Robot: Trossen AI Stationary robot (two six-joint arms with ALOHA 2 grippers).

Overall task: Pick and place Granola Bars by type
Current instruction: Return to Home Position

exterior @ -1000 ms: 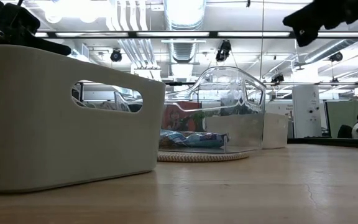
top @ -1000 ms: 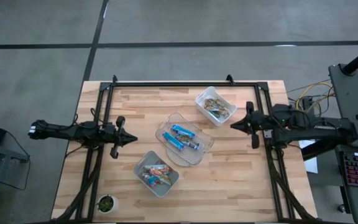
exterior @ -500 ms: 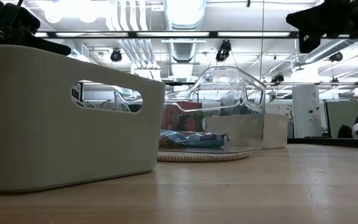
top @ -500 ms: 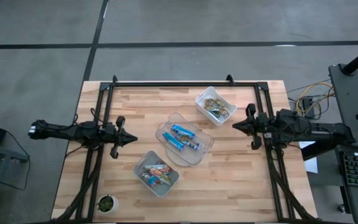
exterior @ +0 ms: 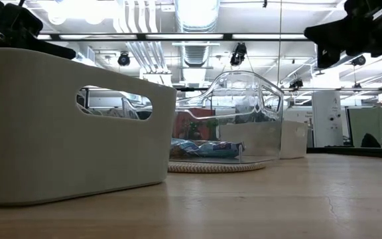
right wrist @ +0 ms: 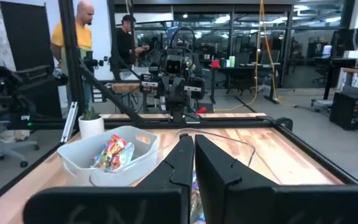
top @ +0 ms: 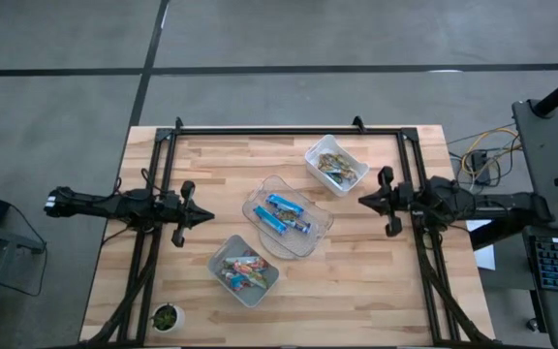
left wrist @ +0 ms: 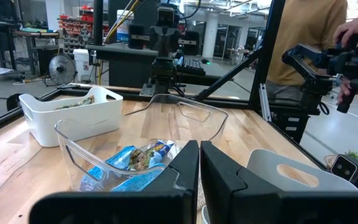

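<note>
Wooden table, seen from above, carries three bins in a diagonal row from near-left to far-right.

1. A small potted plant sits at the near-left corner.
2. The near white bin holds the red/orange Granola Bars.
3. At mid-table, the clear bin holds the blue Granola Bars. Their long axes run far-left to near-right.
4. The left gripper hovers to the left of the clear bin. Its fingers are closed together on nothing.
5. The right gripper hovers slightly farther back, to the right of the clear bin. Its fingers are likewise closed and empty.
6. The far white bin holds the greenish-brown Granola Bars. The right gripper is the nearer one, with the bin to the far-left of its fingertips.

Every bar in view sits inside a bin, so sorting appears complete. The coming move probably calls for each arm to stay about where it is, beside the bins, with no grasp needed.
</note>
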